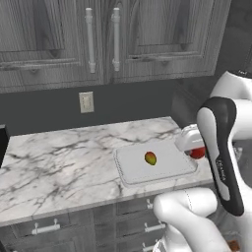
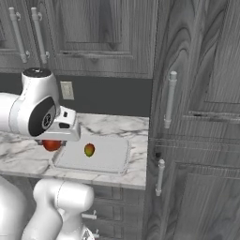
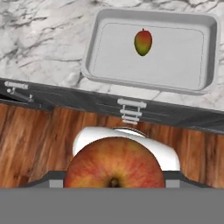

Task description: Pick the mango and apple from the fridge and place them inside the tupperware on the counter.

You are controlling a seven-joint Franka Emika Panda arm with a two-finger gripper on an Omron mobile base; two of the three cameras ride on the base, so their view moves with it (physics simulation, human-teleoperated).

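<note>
The mango [image 1: 150, 158] [image 2: 89, 150] [image 3: 143, 42] lies inside the pale tupperware [image 1: 170, 165] [image 2: 112, 157] [image 3: 175, 65] on the marble counter [image 1: 59, 162]. My gripper [image 1: 196, 149] is shut on the red apple [image 1: 198, 153] [image 2: 51, 145] [image 3: 114, 164]. It holds the apple in the air on the near side of the tupperware, close to the counter's front edge. In the hand view the fingertips show on either side of the apple. The fridge is out of view.
Dark wood-grain upper cabinets [image 1: 103, 39] hang over the counter, with a wall outlet [image 1: 86, 102] below them. A tall cabinet [image 2: 197, 117] with bar handles stands right of the counter. Drawers [image 3: 127, 109] sit under the slab, above a wooden floor [image 3: 39, 140].
</note>
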